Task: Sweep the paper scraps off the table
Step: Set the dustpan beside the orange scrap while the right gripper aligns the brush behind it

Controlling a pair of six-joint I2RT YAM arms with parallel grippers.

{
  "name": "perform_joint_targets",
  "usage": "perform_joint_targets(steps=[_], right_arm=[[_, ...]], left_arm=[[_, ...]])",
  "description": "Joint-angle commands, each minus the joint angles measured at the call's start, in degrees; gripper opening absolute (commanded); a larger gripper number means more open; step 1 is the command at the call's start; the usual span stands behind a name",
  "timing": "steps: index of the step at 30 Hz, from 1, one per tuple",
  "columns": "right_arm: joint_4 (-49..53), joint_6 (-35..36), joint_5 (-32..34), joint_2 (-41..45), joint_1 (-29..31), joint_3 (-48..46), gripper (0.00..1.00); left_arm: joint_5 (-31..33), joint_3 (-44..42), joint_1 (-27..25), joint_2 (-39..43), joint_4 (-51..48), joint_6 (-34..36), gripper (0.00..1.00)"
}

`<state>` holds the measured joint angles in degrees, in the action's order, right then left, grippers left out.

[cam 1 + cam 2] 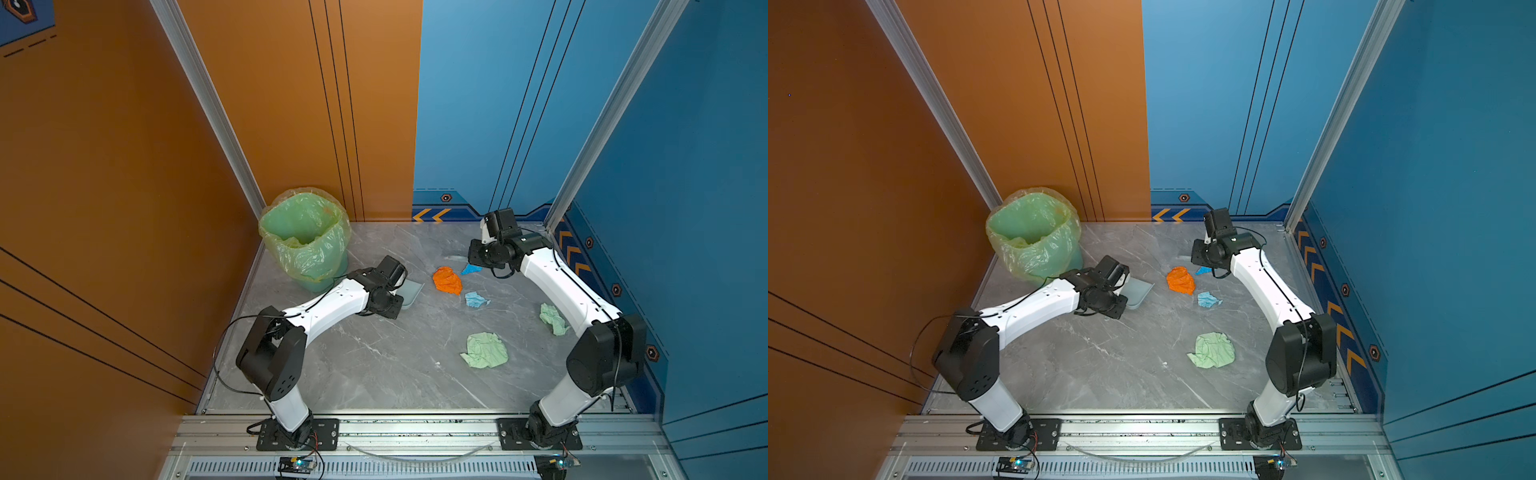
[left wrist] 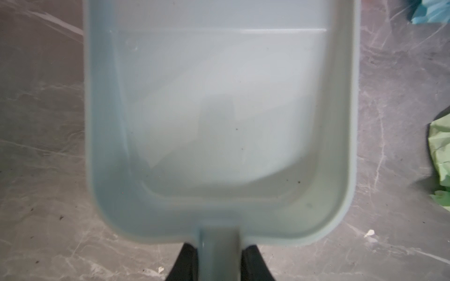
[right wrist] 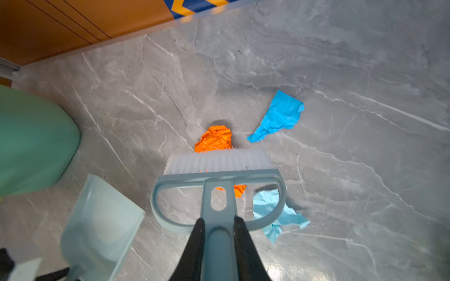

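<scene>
We see the left end effector (image 2: pixel 219 253) clamped on the dustpan (image 2: pixel 219 109) handle, one black finger pressed to each side of it. The pan is bare inside apart from a few dark specks. In a top view it (image 1: pixel 409 293) juts out from under the left wrist, to the right of the bin (image 1: pixel 305 232) and open toward the scraps. We cannot tell whether it touches the counter (image 1: pixel 374 365).

The right end effector (image 3: pixel 219 233) is closed tight on the brush (image 3: pixel 219 176) handle. In the right wrist view the white bristles lie across the orange scrap (image 3: pixel 215 138), which shows on both sides of them.

All the scraps we can see lie on the counter, right of the middle. The orange scrap (image 1: pixel 447 280) is nearest the dustpan but apart from it. The bright blue scrap (image 1: pixel 471 269) sits just beside it, under the right wrist. The light blue scrap (image 1: pixel 476 299) lies a little nearer the arm bases. The big green scrap (image 1: pixel 486 350) is nearer still, well apart from the others. A small green scrap (image 1: pixel 552 318) rests against the right arm's side in that view.
</scene>
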<state>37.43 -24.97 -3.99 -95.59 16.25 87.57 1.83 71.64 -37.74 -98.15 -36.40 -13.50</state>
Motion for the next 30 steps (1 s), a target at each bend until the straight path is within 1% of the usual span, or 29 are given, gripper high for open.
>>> perform_joint_targets(steps=[1,4,8,18,22,30], right_arm=[[-7.4,-3.2,2.8,-1.3,-0.2,0.1,0.0],[-8.0,-4.0,3.5,-2.9,-0.3,0.1,0.0],[-10.8,-5.5,3.3,-3.7,-0.3,-2.3,0.0],[-10.4,-5.5,-0.2,-5.7,0.0,-5.0,0.0],[-8.6,-3.8,-1.3,-6.3,0.5,-5.6,0.0],[-5.1,0.4,2.3,-7.8,2.7,-5.9,0.0]], left_arm=[[1.3,-0.2,-2.0,-2.2,1.5,-1.1,0.0],[1.9,0.3,-3.4,-4.3,1.6,-1.6,0.0],[2.0,0.3,-4.7,-5.7,2.8,-2.1,0.0],[1.2,1.6,-7.2,-9.8,4.4,-3.2,0.0],[0.4,2.4,-7.4,-10.9,4.5,-3.4,0.0],[0.2,4.3,-8.0,-12.9,3.3,-3.6,0.0]])
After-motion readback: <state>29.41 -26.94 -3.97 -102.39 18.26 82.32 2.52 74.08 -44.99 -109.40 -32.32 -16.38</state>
